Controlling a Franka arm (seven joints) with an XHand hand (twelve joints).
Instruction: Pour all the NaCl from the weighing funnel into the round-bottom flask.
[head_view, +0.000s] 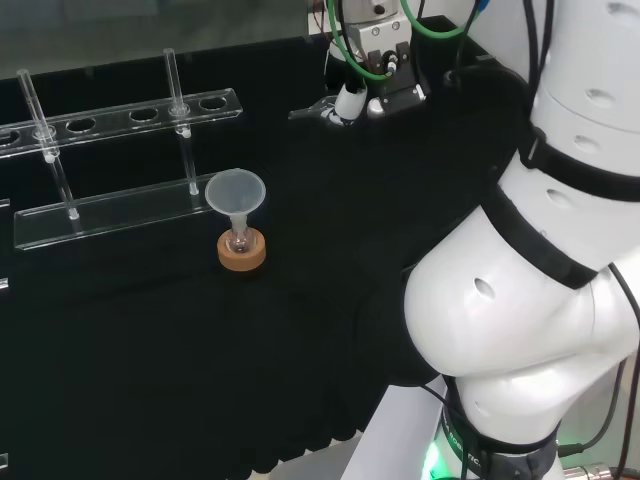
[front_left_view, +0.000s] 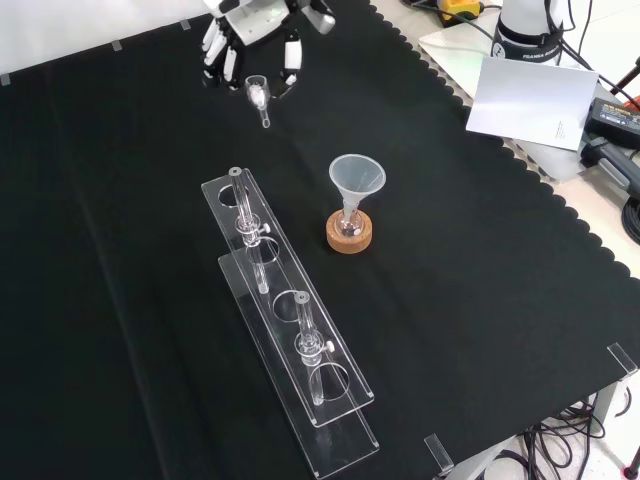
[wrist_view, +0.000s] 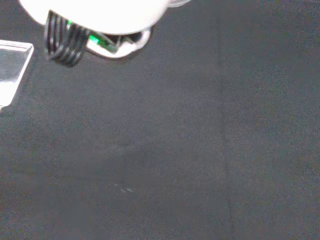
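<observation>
One clear rack (front_left_view: 290, 340) takes up most of the cloth, then comes the hand (front_left_view: 250, 35) at the front view's top, fingers curled round the tiny weighing funnel (front_left_view: 258, 95). That funnel looks light, slick and breakable, so I'd hold its bowl, well apart from the round-bottom flask (front_left_view: 350, 225) on its cork ring (front_left_view: 351, 238).

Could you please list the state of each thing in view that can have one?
hand: raised at the far edge of the cloth, fingers curled round the weighing funnel.
weighing funnel: held, spout pointing sideways, apart from the flask.
round-bottom flask: upright on its cork ring, plastic funnel in its neck.
</observation>
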